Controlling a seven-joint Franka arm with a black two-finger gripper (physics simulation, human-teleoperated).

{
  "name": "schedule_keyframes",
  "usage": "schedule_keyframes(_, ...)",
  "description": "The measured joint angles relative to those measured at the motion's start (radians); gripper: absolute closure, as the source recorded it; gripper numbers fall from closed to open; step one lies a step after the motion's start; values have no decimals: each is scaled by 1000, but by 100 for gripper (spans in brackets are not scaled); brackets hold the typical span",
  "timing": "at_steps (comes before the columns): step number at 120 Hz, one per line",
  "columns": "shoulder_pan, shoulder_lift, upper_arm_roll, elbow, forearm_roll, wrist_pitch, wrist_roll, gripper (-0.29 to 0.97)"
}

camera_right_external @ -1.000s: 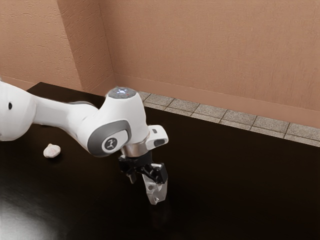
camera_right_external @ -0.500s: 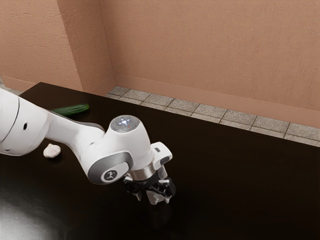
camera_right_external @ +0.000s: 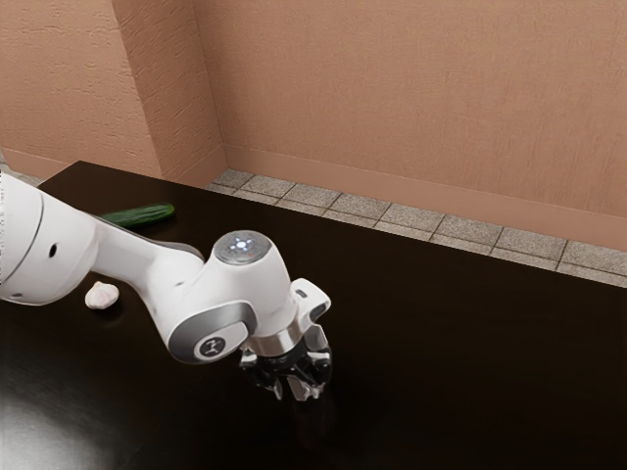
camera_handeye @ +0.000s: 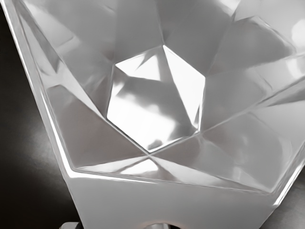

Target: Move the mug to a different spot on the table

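Observation:
The mug [camera_right_external: 306,389] is white and faceted and stands upright on the black table [camera_right_external: 470,343]. My gripper [camera_right_external: 290,372] has come down over it, so only the mug's lower part shows beneath the hand. The black fingers [camera_right_external: 321,364] stand apart on either side of the mug, and I see no squeeze on it. In the wrist view I look straight down into the mug [camera_handeye: 152,109], at its angular inner walls and pale bottom, with its near wall just under the hand.
A garlic bulb [camera_right_external: 100,295] lies on the table toward the exterior view's left. A green cucumber [camera_right_external: 139,214] lies near the table's far edge. Tiled floor [camera_right_external: 441,227] and a brown wall run behind the table.
My arm has lowered the hand from the mug's rim down around its body, most of it in the first half second. The mug has stayed where it stood.

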Motion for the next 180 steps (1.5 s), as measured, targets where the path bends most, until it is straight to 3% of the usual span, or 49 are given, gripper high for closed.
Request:
schedule_keyframes(27,7,22,7,21,31,2,-41,32)
schedule_keyframes(44,16,25,8,23,56,2,-61,48)
schedule_keyframes(68,14,20,8,22,67,-6,-86,56)
schedule_keyframes(96,17,-14,17,68,238,-16,-110,67)
schedule_keyframes(111,27,-17,54,90,391,-19,-144,69)
schedule_keyframes(127,32,-9,109,103,496,-22,-180,70)
schedule_keyframes(146,61,20,135,132,544,-24,-213,70)
schedule_keyframes(180,104,56,145,109,560,-34,-255,73)
